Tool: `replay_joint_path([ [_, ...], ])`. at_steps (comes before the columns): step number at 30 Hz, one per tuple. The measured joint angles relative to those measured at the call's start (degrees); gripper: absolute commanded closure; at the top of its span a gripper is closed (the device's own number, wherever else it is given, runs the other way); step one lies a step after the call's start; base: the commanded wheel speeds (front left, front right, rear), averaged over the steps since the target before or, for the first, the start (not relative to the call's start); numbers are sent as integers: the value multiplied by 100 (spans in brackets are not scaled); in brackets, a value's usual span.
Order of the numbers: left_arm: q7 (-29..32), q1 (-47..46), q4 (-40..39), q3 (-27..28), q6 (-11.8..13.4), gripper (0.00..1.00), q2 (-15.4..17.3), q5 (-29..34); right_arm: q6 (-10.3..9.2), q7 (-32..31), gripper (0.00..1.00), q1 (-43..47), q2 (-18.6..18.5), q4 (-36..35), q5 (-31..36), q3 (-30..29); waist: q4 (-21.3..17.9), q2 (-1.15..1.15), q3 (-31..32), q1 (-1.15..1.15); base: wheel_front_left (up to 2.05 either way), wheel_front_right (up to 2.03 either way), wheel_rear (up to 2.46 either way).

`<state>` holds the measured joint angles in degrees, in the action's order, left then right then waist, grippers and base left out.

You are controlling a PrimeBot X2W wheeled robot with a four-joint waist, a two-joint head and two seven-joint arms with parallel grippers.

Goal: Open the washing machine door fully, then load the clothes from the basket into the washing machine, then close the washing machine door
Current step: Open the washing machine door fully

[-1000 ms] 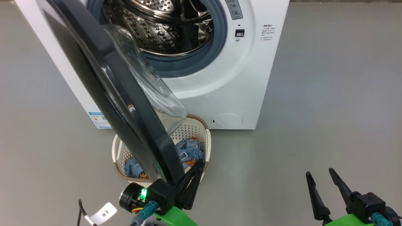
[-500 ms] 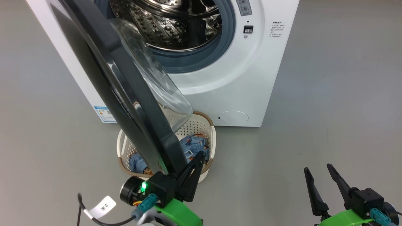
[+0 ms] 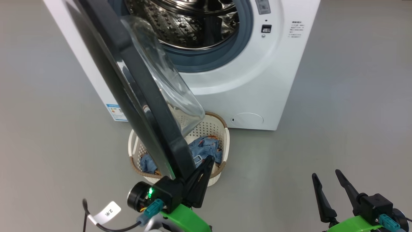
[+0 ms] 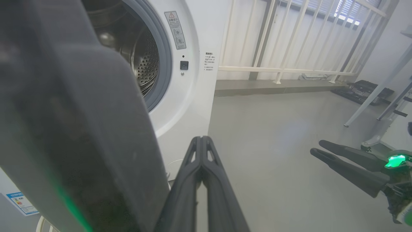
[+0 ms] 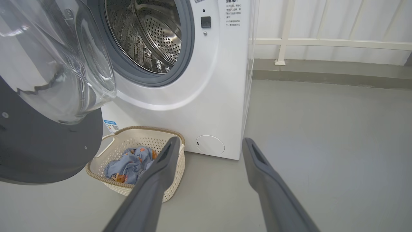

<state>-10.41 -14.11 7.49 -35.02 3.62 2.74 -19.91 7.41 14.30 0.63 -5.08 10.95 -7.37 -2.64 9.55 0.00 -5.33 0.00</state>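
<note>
The white washing machine (image 3: 257, 80) stands with its steel drum (image 3: 193, 25) exposed. Its black washing machine door (image 3: 145, 96) hangs swung out towards me, the glass bowl (image 3: 167, 80) facing the drum. My left gripper (image 3: 209, 160) is shut with nothing in it, its fingers lying along the inner side of the door's free edge (image 4: 96, 145). In front of the machine, partly under the door, sits the basket (image 3: 225, 141) with the blue clothes (image 3: 206, 148) in it. My right gripper (image 3: 325, 174) is open and empty at the lower right, well to the right of the basket (image 5: 175, 137) and clothes (image 5: 132, 162).
Grey floor (image 3: 338, 129) spreads to the right of the machine. A white railing (image 4: 273, 48) runs behind it, with metal frame legs (image 4: 379, 93) and dark gear at the far right. A blue label (image 3: 116, 112) marks the machine's lower left corner.
The whole head picture has shifted to the right, so the camera has moved. The door's free end, with my shut left gripper beside it, sits slightly farther out from the machine. The right gripper stays open.
</note>
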Motion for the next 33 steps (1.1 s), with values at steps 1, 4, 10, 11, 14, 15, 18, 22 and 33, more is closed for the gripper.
replay_joint_path([
  [1,2,3,0,-1,1,100,-3,-13,0,0,0,0,0,3,0,1,29,0,6,0,0,0,0],
  [4,14,19,-4,-19,16,100,-4,-27,0,0,0,0,1,20,-1,2,118,0,21,0,0,0,0],
  [10,64,73,-60,-35,76,100,-7,-97,0,0,0,0,2,24,-1,5,284,0,19,0,0,0,0],
  [11,66,103,-75,-27,97,100,-4,-122,0,0,0,0,1,24,-1,4,312,0,18,0,0,0,0],
  [14,90,155,-89,-19,155,100,11,-156,0,0,0,1,4,26,-1,1,398,0,20,0,0,0,0],
  [15,119,169,-102,-13,175,100,20,-164,0,0,0,1,5,29,-1,1,428,0,22,0,0,0,0],
  [18,163,265,-183,31,225,100,79,-171,0,0,0,2,13,40,-1,0,521,0,28,0,0,0,0],
  [22,263,382,-360,53,318,100,186,-210,0,0,0,3,19,55,-2,-1,655,0,28,0,0,0,0],
  [33,485,882,-1020,360,728,100,567,-269,-1,0,0,5,16,57,-19,-2,983,0,13,0,0,0,0],
])
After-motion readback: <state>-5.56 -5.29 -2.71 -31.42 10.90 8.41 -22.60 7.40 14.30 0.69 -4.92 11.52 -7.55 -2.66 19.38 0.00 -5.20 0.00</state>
